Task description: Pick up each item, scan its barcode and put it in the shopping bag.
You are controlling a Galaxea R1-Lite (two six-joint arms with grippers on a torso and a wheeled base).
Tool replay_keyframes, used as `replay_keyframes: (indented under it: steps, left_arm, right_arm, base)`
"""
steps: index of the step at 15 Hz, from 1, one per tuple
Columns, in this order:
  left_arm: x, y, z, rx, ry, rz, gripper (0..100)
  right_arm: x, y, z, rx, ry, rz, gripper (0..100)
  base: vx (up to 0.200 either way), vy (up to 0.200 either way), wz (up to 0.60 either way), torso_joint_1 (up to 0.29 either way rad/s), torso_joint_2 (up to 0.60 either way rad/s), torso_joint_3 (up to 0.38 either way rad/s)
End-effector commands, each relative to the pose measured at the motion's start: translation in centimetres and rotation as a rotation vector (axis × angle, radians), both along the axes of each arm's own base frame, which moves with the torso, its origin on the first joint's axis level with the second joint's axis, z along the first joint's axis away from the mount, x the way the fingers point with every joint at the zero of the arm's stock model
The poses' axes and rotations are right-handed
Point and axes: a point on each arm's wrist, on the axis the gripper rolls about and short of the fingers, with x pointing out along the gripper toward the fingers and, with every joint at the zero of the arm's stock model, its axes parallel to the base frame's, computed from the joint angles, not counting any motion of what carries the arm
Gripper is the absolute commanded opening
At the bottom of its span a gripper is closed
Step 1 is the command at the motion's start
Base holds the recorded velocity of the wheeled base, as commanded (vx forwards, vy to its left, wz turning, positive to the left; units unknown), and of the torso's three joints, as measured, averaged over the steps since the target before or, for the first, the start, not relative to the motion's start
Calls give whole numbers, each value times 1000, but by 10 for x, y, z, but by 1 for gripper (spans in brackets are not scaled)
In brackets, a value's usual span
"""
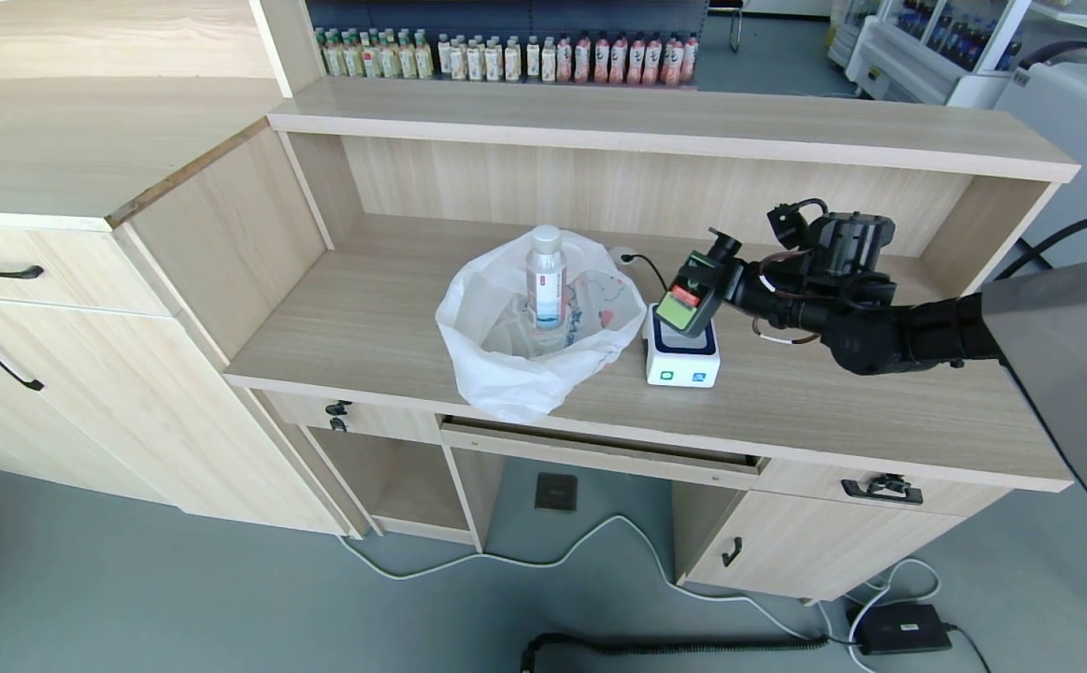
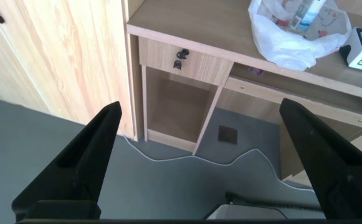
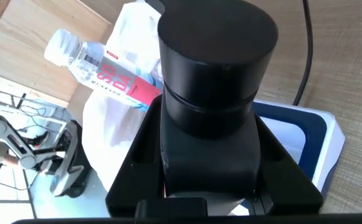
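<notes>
My right gripper (image 1: 709, 279) is shut on a small green container (image 1: 683, 301) with a black cap (image 3: 215, 62), holding it tilted just above the white scanner (image 1: 683, 360), whose blue-rimmed top (image 3: 302, 134) lies under it. To the left of the scanner, the white shopping bag (image 1: 506, 374) stands open on the counter with a clear water bottle (image 1: 545, 280) upright inside. My left gripper (image 2: 205, 162) hangs open and empty, out in front of the counter and higher than its top, with the bag (image 2: 293, 46) ahead of it.
The counter has a raised back ledge (image 1: 674, 126) and side walls. A black cable (image 1: 655, 271) runs behind the scanner. Drawers and a tall cupboard (image 1: 57, 308) stand to the left. Bare counter (image 1: 879, 402) lies right of the scanner.
</notes>
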Motion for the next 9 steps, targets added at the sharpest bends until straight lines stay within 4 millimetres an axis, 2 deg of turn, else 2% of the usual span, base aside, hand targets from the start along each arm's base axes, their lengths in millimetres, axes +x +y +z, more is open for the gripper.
replay_keyframes:
  steps: [1, 9]
  left_arm:
    - [0, 0, 0, 0, -1, 1, 100]
    - [0, 0, 0, 0, -1, 0, 100]
  right_arm:
    - [3, 3, -6, -4, 4, 4, 0]
    - [11, 4, -18, -15, 7, 5, 0]
  base:
    - [0, 0, 0, 0, 0, 0]
    - [0, 0, 0, 0, 0, 0]
